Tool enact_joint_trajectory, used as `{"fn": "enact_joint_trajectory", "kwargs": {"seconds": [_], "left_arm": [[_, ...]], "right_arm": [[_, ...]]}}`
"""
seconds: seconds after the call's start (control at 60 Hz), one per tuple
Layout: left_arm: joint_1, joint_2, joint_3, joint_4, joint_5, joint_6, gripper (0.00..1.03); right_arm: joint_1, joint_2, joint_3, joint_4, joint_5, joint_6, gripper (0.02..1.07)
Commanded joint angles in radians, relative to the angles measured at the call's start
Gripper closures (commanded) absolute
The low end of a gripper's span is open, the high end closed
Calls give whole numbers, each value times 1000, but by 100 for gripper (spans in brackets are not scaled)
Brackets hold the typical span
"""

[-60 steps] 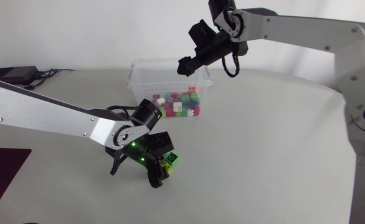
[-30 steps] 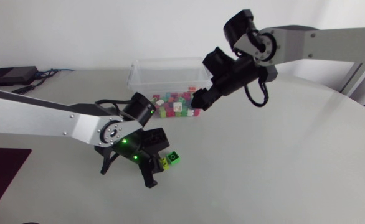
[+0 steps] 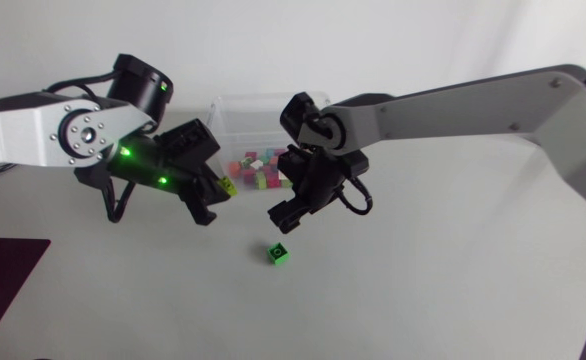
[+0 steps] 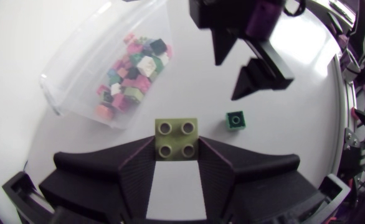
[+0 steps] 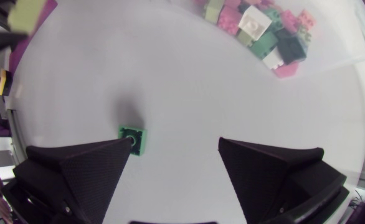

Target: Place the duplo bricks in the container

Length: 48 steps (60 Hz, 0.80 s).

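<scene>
Plastic container (image 3: 258,100) already held many bricks (image 3: 258,168); by the look of it, two remained outside. One yellow brick (image 4: 176,138) was clamped in the left hand (image 3: 216,198), raised beside the container. A green brick (image 3: 279,254) lay on the desk (image 3: 423,280), the right hand (image 3: 289,212) spread wide and angled down just above it.

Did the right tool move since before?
Yes. The right tool went from over the container's far rim to its near side, close to the green brick.
</scene>
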Motion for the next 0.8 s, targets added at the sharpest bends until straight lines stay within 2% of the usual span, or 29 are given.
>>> {"fn": "enact_joint_trajectory", "kwargs": {"seconds": [0.0,0.183,0.25,0.383,0.467,0.55,0.633,0.7,0.783], "left_arm": [[44,-18,58,-4,14,14,83],[95,11,93,87,37,-27,83],[107,25,111,122,47,-50,83],[121,57,153,167,54,-87,83],[128,91,182,220,54,-121,83],[136,140,228,251,56,-147,83],[136,186,274,277,56,-167,83],[136,214,303,282,56,-174,83],[131,246,326,312,56,-187,83]], "right_arm": [[39,58,36,-33,9,34,7],[94,125,76,-67,35,42,7],[104,140,91,-77,39,43,13],[108,173,117,-106,50,45,14],[113,191,130,-114,61,45,22],[122,209,136,-114,59,45,24],[130,228,147,-116,59,46,34],[134,232,147,-117,58,45,37],[137,236,144,-117,55,43,49]]}}
